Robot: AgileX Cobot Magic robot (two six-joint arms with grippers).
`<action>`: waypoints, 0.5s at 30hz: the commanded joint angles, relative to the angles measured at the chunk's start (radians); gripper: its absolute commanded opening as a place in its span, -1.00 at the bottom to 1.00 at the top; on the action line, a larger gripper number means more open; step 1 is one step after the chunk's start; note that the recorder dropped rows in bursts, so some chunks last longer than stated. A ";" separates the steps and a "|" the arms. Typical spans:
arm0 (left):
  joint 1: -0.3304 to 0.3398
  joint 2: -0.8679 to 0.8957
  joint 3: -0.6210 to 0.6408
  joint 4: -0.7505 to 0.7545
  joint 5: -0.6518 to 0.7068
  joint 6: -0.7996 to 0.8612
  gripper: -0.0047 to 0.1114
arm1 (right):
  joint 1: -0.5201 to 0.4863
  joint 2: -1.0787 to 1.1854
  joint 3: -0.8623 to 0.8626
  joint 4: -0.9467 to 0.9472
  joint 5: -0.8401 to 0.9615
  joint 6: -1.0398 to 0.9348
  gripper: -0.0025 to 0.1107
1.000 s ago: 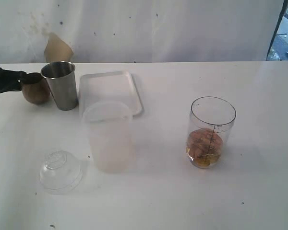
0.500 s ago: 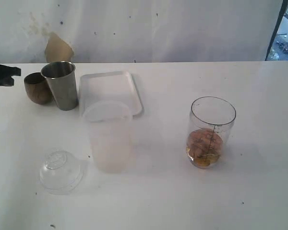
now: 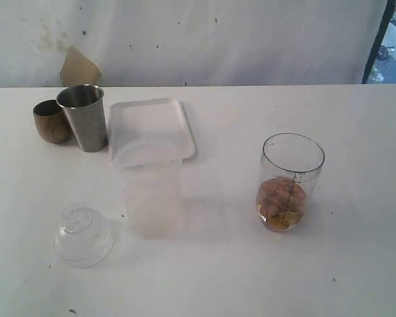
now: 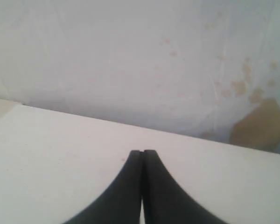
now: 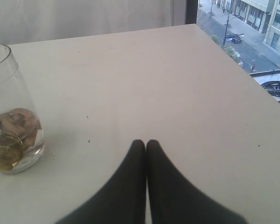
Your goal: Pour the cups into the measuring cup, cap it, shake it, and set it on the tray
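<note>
steel tumbler (image 3: pixel 83 117), rounded wooden cup (image 3: pixel 51 121), clear measuring cup (image 3: pixel 291 181), left hand (image 4: pixel 143 152) and right hand (image 5: pixel 145 142) pinched together

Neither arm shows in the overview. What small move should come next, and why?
Probably open the left jaws and reach toward the clear dome lid: the measuring cup already holds contents and stands uncapped, while both jaws are shut and empty.

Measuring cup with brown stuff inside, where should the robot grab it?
Probably grip the measuring cup on its clear wall above the brown pieces, coming in level from the right, where the right gripper is. It stands upright, tall and round, so a side pinch fits.
</note>
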 commanded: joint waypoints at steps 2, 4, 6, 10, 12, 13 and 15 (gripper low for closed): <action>0.002 -0.135 0.120 0.018 -0.080 -0.010 -0.92 | 0.003 -0.005 0.001 -0.003 -0.005 0.004 -0.96; -0.002 -0.197 0.172 0.018 -0.073 -0.074 -0.92 | 0.003 -0.005 0.001 -0.003 -0.005 0.004 -0.96; -0.011 -0.277 0.229 0.088 -0.085 -0.189 -0.92 | 0.007 -0.005 0.001 -0.003 -0.005 0.004 -0.96; -0.058 -0.423 0.332 0.367 -0.152 -0.591 -0.92 | 0.009 -0.005 0.001 -0.003 -0.005 0.004 -0.96; -0.090 -0.490 0.383 0.546 -0.197 -0.816 -0.92 | 0.009 -0.005 0.001 -0.003 -0.005 0.004 -0.96; -0.104 -0.515 0.410 0.672 -0.217 -0.906 -0.92 | 0.009 -0.005 0.001 -0.003 -0.005 0.004 -0.96; -0.146 -0.600 0.484 1.048 -0.300 -1.240 -0.92 | 0.009 -0.005 0.001 -0.003 -0.005 0.004 -0.96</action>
